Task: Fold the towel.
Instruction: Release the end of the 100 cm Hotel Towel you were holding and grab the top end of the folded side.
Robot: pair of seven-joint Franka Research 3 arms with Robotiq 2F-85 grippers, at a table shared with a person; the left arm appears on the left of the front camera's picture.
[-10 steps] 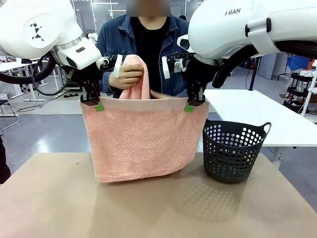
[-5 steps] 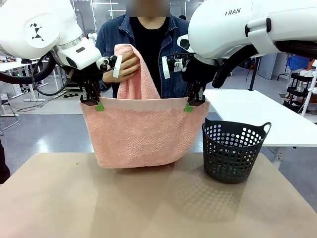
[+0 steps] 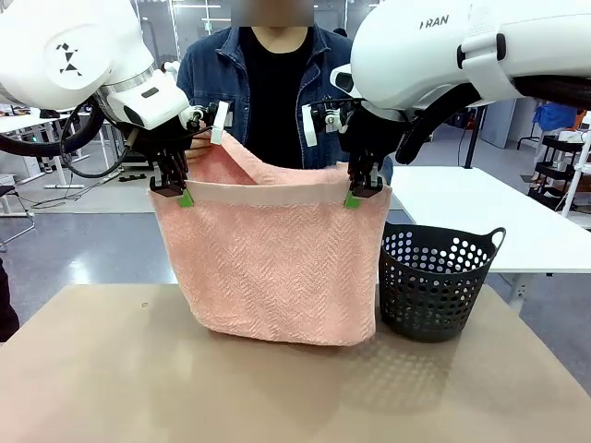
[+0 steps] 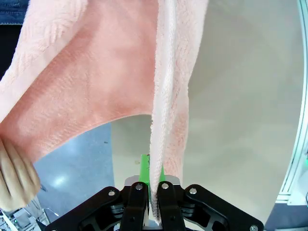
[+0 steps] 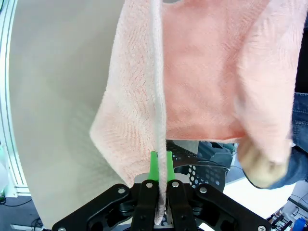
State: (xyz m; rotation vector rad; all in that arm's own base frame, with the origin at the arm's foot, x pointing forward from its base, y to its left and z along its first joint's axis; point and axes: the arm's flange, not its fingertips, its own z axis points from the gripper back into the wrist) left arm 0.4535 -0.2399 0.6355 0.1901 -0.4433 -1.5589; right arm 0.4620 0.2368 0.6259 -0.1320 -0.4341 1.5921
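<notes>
Black letters "RAN" legible on right arm [image 3: 434, 51] white housing; nothing else readable.

The front view faces across the surface [image 3: 92, 388] at middle distance toward the person [image 3: 277, 101] at top centre, while the wrist views look closely down past the left gripper [image 4: 151, 169] and right gripper [image 5: 161, 162], all sharing the towel [image 3: 277, 268].

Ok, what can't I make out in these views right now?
- Left wrist view: the person's hand, cut off by the left edge.
- Right wrist view: the person's other hand, blurred, partly behind the towel.
- Front view: the hands and most of the towel's far layer, behind its near layer.
</notes>
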